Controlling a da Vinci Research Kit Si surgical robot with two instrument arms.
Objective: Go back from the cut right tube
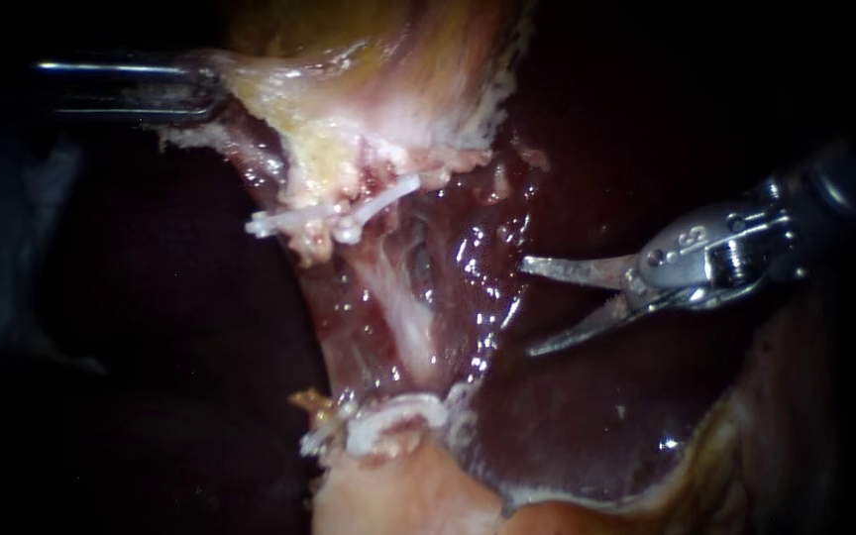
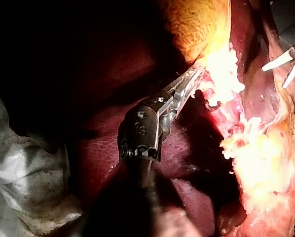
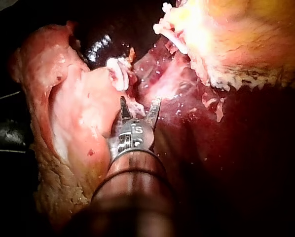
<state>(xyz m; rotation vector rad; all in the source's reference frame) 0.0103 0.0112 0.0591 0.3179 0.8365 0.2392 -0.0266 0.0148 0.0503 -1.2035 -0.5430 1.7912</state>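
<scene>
The tube (image 1: 400,312) lay apart from my right instrument's (image 1: 527,307) wide-open, empty jaws, the retreat seemingly in hand and needing a straight pull back, while my left instrument's (image 2: 193,81) jaws clamped the gallbladder (image 1: 369,59).

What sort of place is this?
Probably a surgical training bench: two thin metal tools, the left instrument and the right instrument, work close on a dark red liver and pale gallbladder, with white clips.
</scene>
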